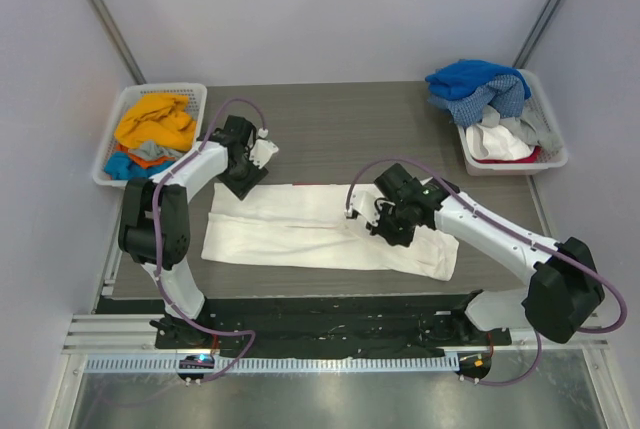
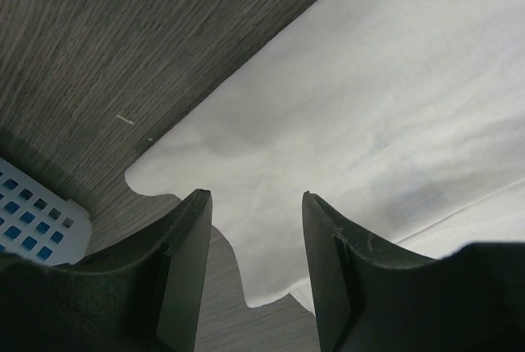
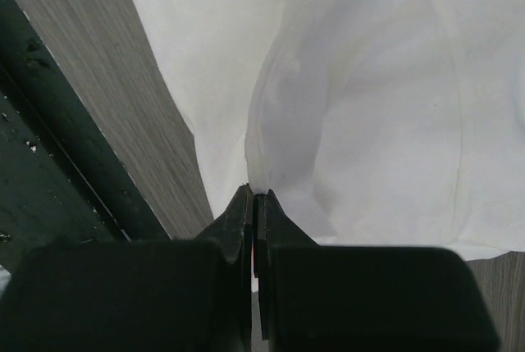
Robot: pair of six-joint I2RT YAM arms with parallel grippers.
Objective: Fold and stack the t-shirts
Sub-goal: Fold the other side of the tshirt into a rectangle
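Note:
A large white t-shirt lies folded into a long strip across the wooden table. My left gripper is open at the strip's far left corner. In the left wrist view the left gripper straddles the wavy edge of the white cloth with nothing held. My right gripper moves above the right half of the strip. In the right wrist view the right gripper is shut on a raised fold of the white t-shirt. A bit of red shows at the strip's far edge.
A white slatted basket at the far left holds orange, blue and grey shirts; its corner shows in the left wrist view. Another basket at the far right holds blue, blue-checked and white cloths. A dark rail runs along the table's near edge.

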